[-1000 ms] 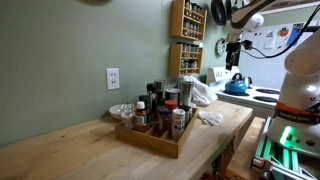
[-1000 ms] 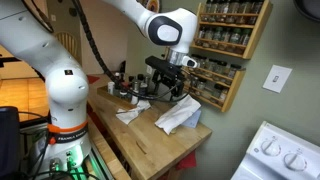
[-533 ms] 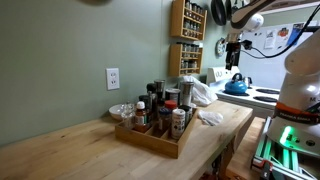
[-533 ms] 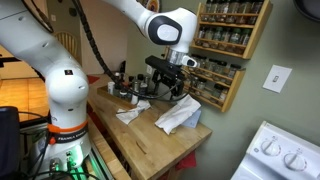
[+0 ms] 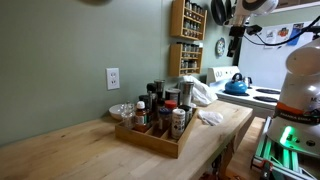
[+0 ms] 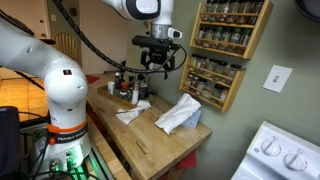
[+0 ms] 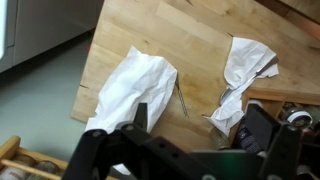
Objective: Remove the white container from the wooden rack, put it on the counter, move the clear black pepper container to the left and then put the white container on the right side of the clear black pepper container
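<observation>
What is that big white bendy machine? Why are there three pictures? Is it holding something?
It is a robot arm, and a person steers it. At its end is a hand with two fingers for grabbing things. Two pictures come from cameras standing in the room. The third comes from a camera on the robot's wrist, looking straight down past the fingers. On the long counter stands a low wooden rack full of spice bottles. Two crumpled white cloths lie nearby. The hand hangs high above the counter, open, and it is holding nothing.
</observation>
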Controlling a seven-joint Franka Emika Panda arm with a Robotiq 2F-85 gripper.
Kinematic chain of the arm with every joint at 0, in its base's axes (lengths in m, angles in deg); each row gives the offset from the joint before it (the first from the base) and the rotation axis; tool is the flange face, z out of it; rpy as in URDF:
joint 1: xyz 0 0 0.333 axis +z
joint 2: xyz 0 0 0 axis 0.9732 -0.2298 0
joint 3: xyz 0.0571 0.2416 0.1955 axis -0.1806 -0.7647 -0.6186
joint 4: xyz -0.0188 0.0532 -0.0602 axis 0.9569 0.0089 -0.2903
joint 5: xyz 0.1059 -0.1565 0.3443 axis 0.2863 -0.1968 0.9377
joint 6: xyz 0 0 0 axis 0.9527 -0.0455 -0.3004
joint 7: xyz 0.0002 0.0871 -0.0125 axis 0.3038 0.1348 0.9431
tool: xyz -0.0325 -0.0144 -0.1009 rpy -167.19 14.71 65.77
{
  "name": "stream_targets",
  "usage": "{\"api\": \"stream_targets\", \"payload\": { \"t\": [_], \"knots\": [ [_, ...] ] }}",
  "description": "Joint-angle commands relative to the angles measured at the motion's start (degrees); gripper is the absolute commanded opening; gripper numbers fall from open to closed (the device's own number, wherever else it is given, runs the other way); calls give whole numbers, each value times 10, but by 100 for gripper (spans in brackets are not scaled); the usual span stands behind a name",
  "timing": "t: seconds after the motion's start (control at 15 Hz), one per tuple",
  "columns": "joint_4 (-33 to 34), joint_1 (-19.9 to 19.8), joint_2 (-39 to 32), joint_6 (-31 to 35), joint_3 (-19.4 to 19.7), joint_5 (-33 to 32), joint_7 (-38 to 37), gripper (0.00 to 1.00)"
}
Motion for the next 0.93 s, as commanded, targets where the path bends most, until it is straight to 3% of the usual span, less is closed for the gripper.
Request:
{"api": "stream_targets", "payload": {
  "t": [0.0,0.73,0.87],
  "knots": [
    [-4,18,20,-5,10,-13,-11,100],
    [-18,18,33,-5,11,-13,-5,100],
    [-3,56,-5,12,5,0,14,100]
  ]
}}
